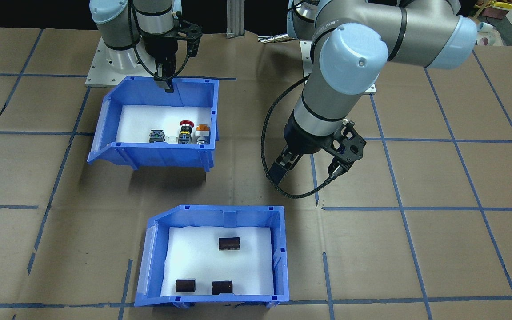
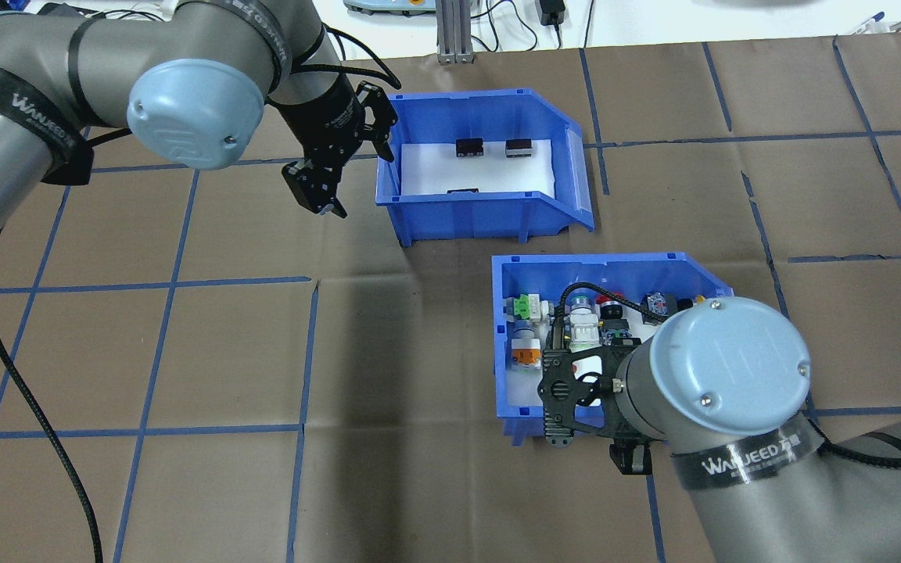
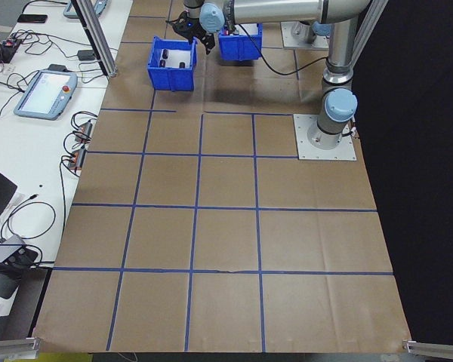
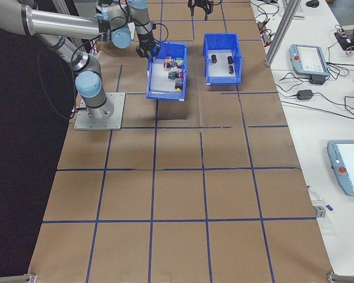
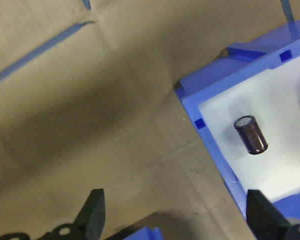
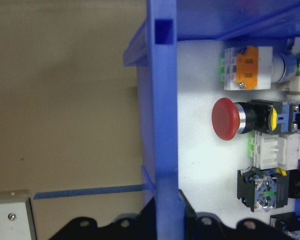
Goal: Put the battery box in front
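The battery box (image 1: 229, 213), a blue bin with a white pad and three dark brown cylinders (image 1: 229, 243), sits on the brown table on the side far from the robot. My left gripper (image 1: 279, 171) hangs open and empty beside the box, apart from it. The left wrist view shows its fingers (image 5: 92, 212) spread wide, with the box corner (image 5: 210, 125) and one cylinder (image 5: 251, 135) off to one side. The other blue bin (image 1: 149, 155), holding push-button switches, stands nearer the robot. My right gripper (image 1: 166, 84) is shut on that bin's rear wall (image 6: 162, 100).
Two grey base plates (image 1: 100, 66) lie behind the switch bin. A black cable (image 1: 267, 146) loops beside the left wrist. An aluminium post (image 2: 450, 31) stands at the table's far edge. Side tables with teach pendants (image 4: 307, 59) run along that far edge.
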